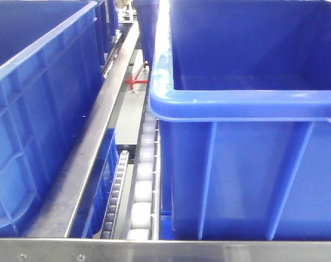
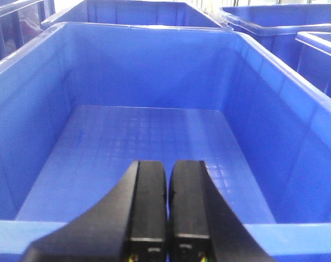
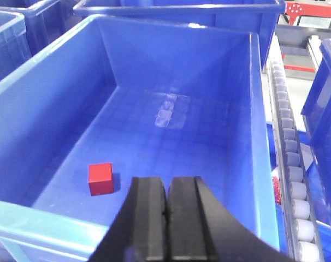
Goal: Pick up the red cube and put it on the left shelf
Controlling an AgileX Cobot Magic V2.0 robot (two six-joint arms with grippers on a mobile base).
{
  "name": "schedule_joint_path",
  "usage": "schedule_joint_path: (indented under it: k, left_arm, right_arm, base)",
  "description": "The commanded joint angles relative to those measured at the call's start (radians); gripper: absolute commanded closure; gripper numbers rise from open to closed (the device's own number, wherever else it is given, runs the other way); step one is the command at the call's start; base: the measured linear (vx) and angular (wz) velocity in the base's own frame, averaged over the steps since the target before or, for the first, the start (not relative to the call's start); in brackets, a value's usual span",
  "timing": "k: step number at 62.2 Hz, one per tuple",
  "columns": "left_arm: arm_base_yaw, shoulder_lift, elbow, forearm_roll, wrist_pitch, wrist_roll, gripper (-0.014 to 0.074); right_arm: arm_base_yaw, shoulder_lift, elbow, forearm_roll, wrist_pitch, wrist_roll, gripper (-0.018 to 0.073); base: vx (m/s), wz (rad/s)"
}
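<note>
Blue bins on roller rails filled the scene, and the red cube (image 3: 100, 178) lay on the floor of the bin (image 3: 255, 109) beneath the closed, empty right hand (image 3: 166, 218), which needed opening and shifting left before descent.

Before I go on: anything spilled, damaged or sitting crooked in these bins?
Nothing stands out. The red cube lies flat on the floor of the blue bin under the right gripper, alone and intact. The bin under the left gripper is empty. Both grippers are shut.
</note>
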Motion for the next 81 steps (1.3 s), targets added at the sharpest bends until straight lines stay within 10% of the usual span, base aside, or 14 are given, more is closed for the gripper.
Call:
schedule_joint_path:
  k: [1, 38, 64, 81]
  left_arm:
    - [-0.007, -0.013, 0.024, -0.001, -0.085, 0.000, 0.0495]
    - [-0.007, -0.013, 0.024, -0.001, -0.085, 0.000, 0.0495]
    - [-0.007, -0.013, 0.024, -0.001, -0.085, 0.000, 0.0495]
    - [-0.007, -0.013, 0.024, -0.001, -0.085, 0.000, 0.0495]
  right_arm:
    - [-0.007, 0.016, -0.024, -0.011, -0.086, -0.007, 0.0504]
    - [-0.020, 0.020, -0.010, -0.026, -0.107, -0.007, 0.0504]
    - [-0.291, 0.021, 0.337, 0.047, -0.577, -0.007, 0.0504]
    - [-0.336, 0.019, 0.506, 0.065, -0.814, -0.007, 0.0504]
  base:
    - [0.00, 0.00]
    - [0.00, 0.00]
    - [0.00, 0.00]
    - [0.00, 0.00]
